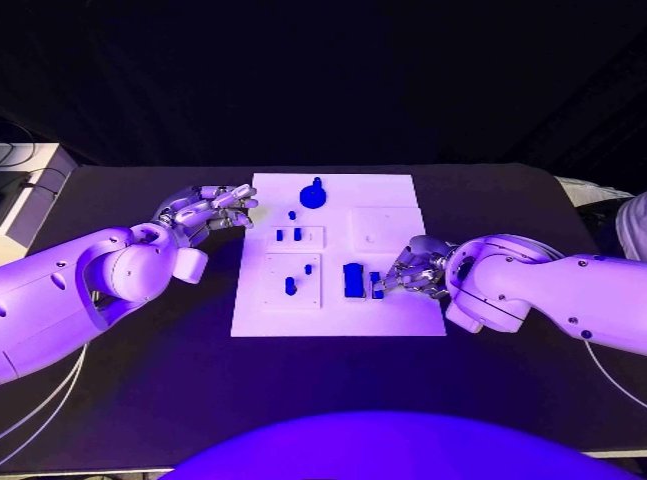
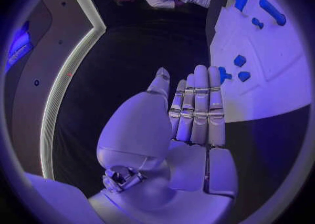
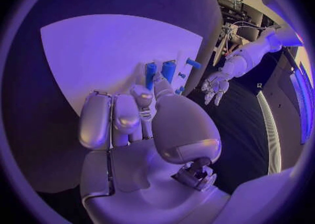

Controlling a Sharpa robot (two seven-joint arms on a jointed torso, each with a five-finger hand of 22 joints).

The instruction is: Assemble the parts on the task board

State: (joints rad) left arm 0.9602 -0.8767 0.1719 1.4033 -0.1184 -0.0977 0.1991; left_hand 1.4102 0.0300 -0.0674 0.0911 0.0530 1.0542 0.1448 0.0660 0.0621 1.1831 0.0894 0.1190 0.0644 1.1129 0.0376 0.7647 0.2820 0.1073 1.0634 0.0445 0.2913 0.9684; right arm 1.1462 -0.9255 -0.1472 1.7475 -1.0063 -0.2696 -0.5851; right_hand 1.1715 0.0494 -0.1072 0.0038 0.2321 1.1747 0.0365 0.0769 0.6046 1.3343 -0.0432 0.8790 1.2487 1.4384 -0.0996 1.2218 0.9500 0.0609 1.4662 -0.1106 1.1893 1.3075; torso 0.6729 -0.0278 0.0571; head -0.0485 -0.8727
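The task board [image 1: 338, 255] lies mid-table on the black table [image 1: 150, 400]; the right hand [image 1: 410, 272] sits at the board's four o'clock edge, its fingers pinching a small blue part [image 1: 377, 285] just beside a taller blue block [image 1: 353, 280]; the left hand [image 1: 212, 210] hovers off the board's ten o'clock side, released, fingers straight and together, holding nothing; a round knobbed part [image 1: 313, 194] stands at twelve o'clock; small pegs [image 1: 289, 235] sit mid-left; a white unit [image 1: 13, 200] rests at the table's nine o'clock edge.
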